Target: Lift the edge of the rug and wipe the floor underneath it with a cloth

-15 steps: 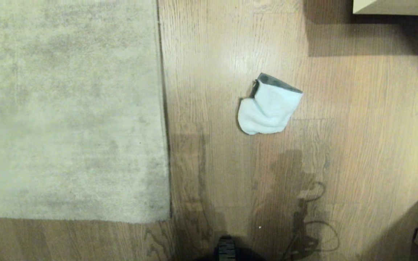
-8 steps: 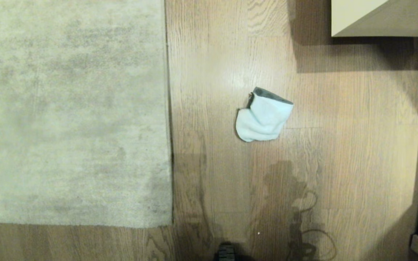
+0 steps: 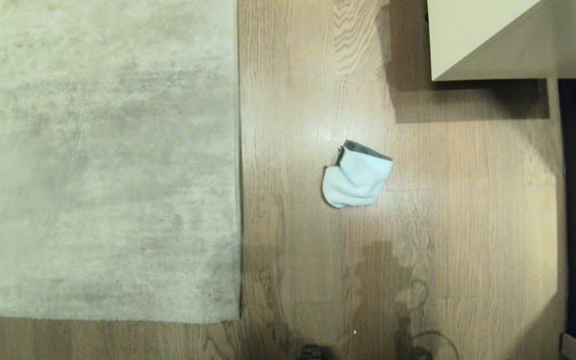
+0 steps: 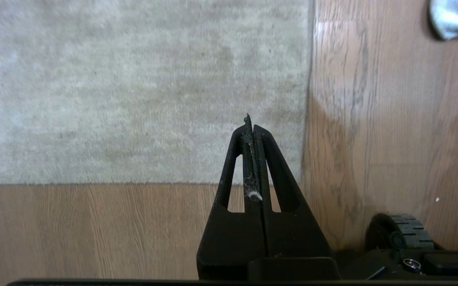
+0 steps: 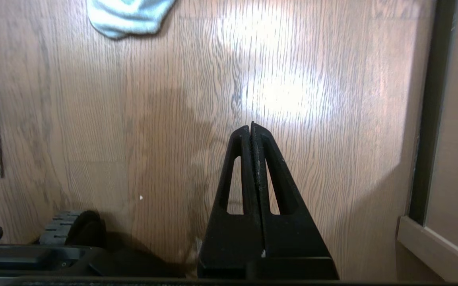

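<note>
The left gripper [image 4: 251,123] and the right gripper [image 5: 251,129] are both hanging idle above the ground, each pointing down with its black fingers pressed together.

Rug [image 3: 103,160]: mottled beige-grey, cloudy darker patches. Floor [image 3: 468,225]: light brown wood-grain planks, fine dark grain lines, pale sheen. Cloth [image 3: 355,177]: pale blue-white, dark grey band along one edge. Cabinet [image 3: 473,35]: cream. Left hand [image 4: 249,123] and right hand [image 5: 251,129]: matt black.
</note>
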Robot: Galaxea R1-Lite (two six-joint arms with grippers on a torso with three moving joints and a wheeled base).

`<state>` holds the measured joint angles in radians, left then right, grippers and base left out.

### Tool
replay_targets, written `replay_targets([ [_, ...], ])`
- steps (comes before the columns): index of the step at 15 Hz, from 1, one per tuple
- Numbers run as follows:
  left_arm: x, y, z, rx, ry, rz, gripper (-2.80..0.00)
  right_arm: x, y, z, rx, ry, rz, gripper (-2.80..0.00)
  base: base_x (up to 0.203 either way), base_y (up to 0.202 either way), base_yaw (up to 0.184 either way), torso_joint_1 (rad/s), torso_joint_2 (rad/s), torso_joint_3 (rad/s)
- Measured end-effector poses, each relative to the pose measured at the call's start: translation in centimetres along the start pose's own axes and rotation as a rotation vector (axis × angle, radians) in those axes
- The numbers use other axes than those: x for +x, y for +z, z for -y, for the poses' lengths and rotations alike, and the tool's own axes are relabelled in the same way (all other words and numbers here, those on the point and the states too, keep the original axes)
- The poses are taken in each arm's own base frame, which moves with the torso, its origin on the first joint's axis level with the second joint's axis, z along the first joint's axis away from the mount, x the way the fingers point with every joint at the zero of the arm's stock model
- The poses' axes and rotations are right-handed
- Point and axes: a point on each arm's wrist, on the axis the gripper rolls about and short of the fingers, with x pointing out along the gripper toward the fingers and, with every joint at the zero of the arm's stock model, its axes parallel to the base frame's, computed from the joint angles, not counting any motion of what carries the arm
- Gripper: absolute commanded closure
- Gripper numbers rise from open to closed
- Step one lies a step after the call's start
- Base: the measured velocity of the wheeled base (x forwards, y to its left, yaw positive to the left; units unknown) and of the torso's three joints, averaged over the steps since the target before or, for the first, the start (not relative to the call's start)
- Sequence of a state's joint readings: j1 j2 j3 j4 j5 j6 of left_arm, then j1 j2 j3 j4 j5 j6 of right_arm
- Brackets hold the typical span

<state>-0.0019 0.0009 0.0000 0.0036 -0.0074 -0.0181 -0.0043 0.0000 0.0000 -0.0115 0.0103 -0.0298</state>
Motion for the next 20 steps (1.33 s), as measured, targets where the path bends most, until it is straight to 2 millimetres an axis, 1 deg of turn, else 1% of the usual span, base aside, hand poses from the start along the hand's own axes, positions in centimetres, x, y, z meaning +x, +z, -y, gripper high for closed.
replay_targets([
  [20,0.00,0.02,0.00,-0.003,0.002,0.002,0.00,0.00,0.00,0.00,0.000,0.000,0.000,0.00,0.000,0.000,0.000,0.002,0.00,0.203],
])
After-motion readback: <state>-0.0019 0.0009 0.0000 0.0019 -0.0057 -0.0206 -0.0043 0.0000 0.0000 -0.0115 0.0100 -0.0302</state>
